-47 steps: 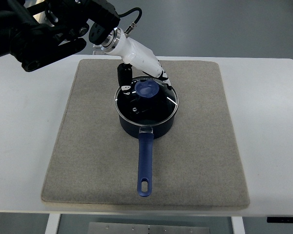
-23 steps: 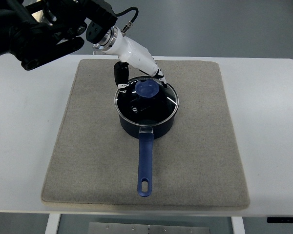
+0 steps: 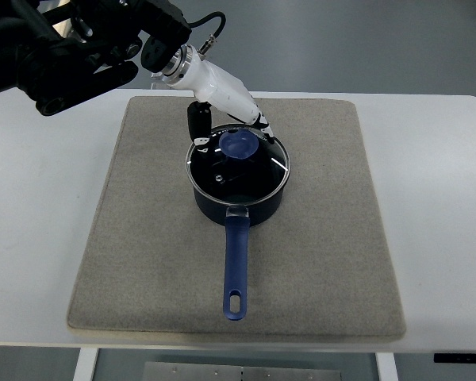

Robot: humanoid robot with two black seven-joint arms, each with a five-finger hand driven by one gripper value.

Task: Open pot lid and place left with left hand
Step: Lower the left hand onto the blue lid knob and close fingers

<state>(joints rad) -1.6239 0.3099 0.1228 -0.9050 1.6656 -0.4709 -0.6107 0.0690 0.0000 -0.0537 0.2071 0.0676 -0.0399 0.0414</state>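
Pot lid (image 3: 239, 163): glass, rigid, likely breakable and smooth; seated on blue saucepan (image 3: 238, 194) toward mat's (image 3: 143, 262) far edge, centre. Best hold: blue knob (image 3: 239, 144). Left hand (image 3: 226, 131): fingers beside knob, grasp indeterminate. Right hand absent.

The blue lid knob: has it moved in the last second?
No. The blue lid knob sits at the same spot above the pot handle; the lid is not lifted.
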